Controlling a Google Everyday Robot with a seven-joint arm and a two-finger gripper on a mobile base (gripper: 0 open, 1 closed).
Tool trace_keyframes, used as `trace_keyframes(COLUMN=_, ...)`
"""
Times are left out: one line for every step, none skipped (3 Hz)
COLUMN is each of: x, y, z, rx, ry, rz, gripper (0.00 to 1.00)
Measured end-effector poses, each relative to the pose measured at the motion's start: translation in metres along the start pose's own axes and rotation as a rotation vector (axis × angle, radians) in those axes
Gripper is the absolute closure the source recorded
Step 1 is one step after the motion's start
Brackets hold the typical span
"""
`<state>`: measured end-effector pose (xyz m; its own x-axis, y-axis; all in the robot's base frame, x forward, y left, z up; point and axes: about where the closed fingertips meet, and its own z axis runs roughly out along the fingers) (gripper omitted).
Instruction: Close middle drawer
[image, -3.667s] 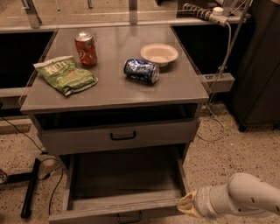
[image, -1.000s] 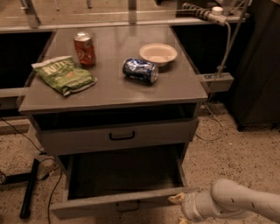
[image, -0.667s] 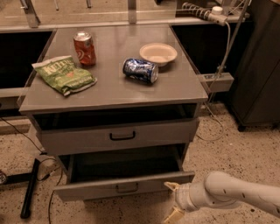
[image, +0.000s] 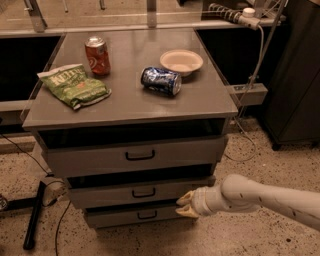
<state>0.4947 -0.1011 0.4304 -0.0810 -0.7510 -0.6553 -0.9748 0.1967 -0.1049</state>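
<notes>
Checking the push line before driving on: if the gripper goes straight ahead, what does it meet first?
The gripper, low at the right front of the grey cabinet, points left at the grey wooden middle drawer; its front's right end comes first, possibly already touching, though depth is unclear.

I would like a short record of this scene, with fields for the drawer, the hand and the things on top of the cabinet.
middle drawer: almost shut, a dark gap above its front
hand: low on the right, at the right end of the middle drawer's front
cabinet top: red can upright; blue can on its side; green chip bag; bowl
</notes>
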Motion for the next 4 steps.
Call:
trace_keyframes(x=-0.0052, y=-0.0612, z=0.0107, rx=0.069, ry=0.053, rz=-0.020, gripper=0.63)
trace_keyframes(x=-0.0091, y=-0.0622, z=0.0151, rx=0.060, ry=0.055, rz=-0.028, gripper=0.40)
trace_keyframes(x=-0.0088, y=-0.0619, z=0.0150, rx=0.060, ry=0.054, rz=-0.028, gripper=0.17)
trace_keyframes(x=-0.0078, y=-0.0556, z=0.0133, rx=0.060, ry=0.054, rz=-0.028, gripper=0.00)
